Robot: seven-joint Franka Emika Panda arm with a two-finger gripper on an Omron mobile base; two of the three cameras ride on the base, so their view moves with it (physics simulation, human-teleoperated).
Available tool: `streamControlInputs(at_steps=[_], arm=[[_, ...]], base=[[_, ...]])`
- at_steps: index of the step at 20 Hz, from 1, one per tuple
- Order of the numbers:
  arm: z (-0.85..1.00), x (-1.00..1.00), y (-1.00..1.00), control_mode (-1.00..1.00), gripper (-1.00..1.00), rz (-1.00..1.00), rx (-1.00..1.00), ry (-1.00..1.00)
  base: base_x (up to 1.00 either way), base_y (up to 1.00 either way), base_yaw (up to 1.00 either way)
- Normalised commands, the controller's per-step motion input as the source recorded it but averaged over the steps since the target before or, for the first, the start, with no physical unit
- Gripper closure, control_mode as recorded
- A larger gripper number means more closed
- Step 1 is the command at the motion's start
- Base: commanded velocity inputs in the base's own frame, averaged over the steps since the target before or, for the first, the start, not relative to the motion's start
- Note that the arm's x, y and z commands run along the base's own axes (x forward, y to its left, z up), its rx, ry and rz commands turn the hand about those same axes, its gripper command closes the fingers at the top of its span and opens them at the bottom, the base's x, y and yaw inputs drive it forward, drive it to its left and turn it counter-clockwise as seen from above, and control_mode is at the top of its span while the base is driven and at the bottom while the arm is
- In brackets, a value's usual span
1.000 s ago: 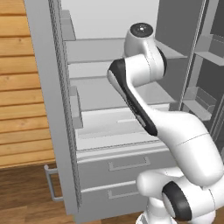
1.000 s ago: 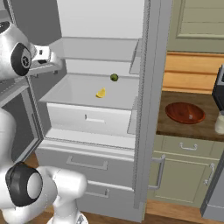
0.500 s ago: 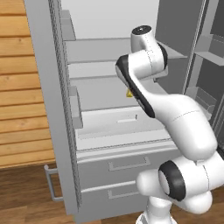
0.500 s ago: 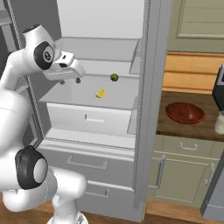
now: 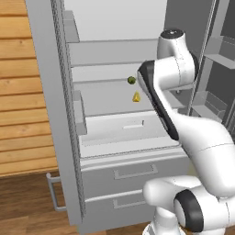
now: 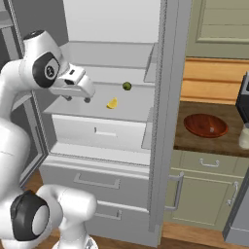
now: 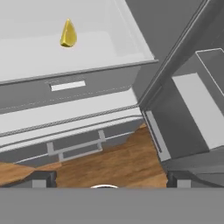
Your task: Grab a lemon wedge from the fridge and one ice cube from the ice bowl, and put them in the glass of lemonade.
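The fridge [image 6: 168, 97] stands open. On its middle shelf lies the lemon wedge [image 6: 112, 103], small and bright yellow, also seen as the lemon wedge [image 5: 136, 97] and the lemon wedge [image 7: 68, 33]. My gripper [image 6: 78, 98] hangs open and empty in front of the shelf, out over the floor, short of the wedge. In the hand view the fingertips [image 7: 39, 179] stand wide apart. The reddish-brown ice bowl [image 6: 206, 125] sits on the counter to the fridge's right, with the ice cube too small to make out. The pale glass of lemonade [image 6: 244, 138] stands at the right edge.
A small dark green round item [image 6: 127, 86] rests behind the wedge on the same shelf. Below the shelf are a white crisper drawer [image 6: 104, 131] and two grey freezer drawers [image 6: 97, 182]. The open fridge doors [image 5: 50, 92] flank the arm. A black appliance [image 6: 243, 99] stands behind the glass.
The arm has swung in toward the fridge shelf, and the gripper has moved closer to the lemon wedge. Its jaws have stayed open.
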Motion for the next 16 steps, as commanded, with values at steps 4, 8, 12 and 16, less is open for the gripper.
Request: streamControlInputs(at_steps=[4, 8, 12, 16], arm=[[-0.18, -0.65, -0.14, -1.0, -1.0, -0.01, 0.05, 0.03], [-0.04, -0.09, 0.0, -1.0, -1.0, 0.04, 0.12, 0.01], [-0.09, -0.08, 0.0, -1.0, -1.0, 0.03, 0.11, -0.04], [-0.04, -0.06, 0.0, -1.0, -1.0, 0.0, 0.07, -0.1]], base=[[0.0, 0.0, 0.0], [0.0, 0.0, 0.0], [0.0, 0.0, 0.0], [0.0, 0.0, 0.0]])
